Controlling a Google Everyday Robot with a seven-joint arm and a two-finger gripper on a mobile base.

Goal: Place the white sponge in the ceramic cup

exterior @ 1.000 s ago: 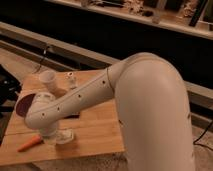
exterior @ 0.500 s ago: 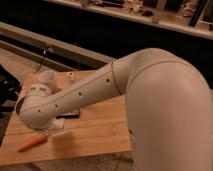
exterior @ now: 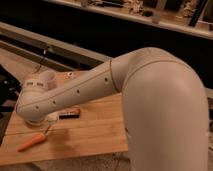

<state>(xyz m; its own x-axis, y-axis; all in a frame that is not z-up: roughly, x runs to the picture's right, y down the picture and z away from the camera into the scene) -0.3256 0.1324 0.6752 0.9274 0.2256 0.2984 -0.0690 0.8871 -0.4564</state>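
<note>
Wood tbl (exterior: 95,131), plain white cup (exterior: 48,77) behind arm (exterior: 90,90), jaws closed, hidden under wrist (exterior: 32,107).

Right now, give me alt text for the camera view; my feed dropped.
A large white robot arm stretches across a wooden table, its shut gripper mostly hidden under the wrist, just in front of the ceramic cup. An orange carrot and a black block lie nearby; the white sponge cannot be made out.

The arm (exterior: 160,100) has a smooth cream-white shell, thick and rounded, with a thin seam near the elbow and a row of small dark holes. The gripper is hidden behind its rounded end, by the left edge of the table (exterior: 95,132).
</note>
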